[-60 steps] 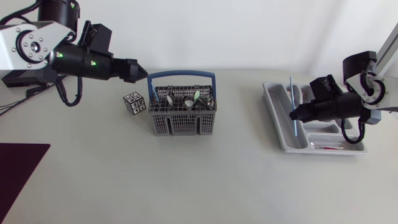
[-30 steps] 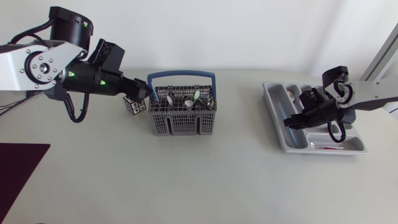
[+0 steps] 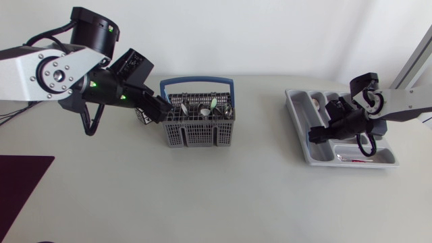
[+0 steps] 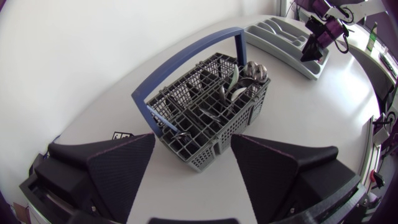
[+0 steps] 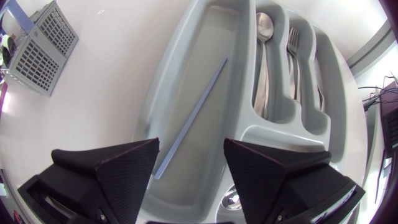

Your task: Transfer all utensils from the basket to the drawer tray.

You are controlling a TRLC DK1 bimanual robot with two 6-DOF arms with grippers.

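A grey wire basket point(image 3: 198, 125) with a blue handle stands mid-table and holds several utensils point(image 3: 206, 108). My left gripper point(image 3: 162, 108) hovers open at its left end; in the left wrist view the basket point(image 4: 211, 115) lies just ahead of the spread fingers point(image 4: 121, 165). The grey drawer tray point(image 3: 291, 108) sits at the right. My right gripper point(image 3: 317, 135) is open low over its long compartment, where a blue stick point(image 5: 189, 118) lies loose between and ahead of the fingers point(image 5: 118, 168). A spoon point(image 5: 264, 56) and a fork point(image 5: 292, 56) lie in neighbouring slots.
A small black-and-white tagged cube point(image 3: 143, 116) sits left of the basket, partly hidden under my left gripper. A dark maroon mat point(image 3: 20, 182) covers the table's front left corner. The tray's short cross compartment holds another utensil point(image 5: 231, 199).
My right gripper lowered into the tray, opened and let go of the blue stick, which now lies in the long compartment. My left arm swung right, up to the basket's left end.
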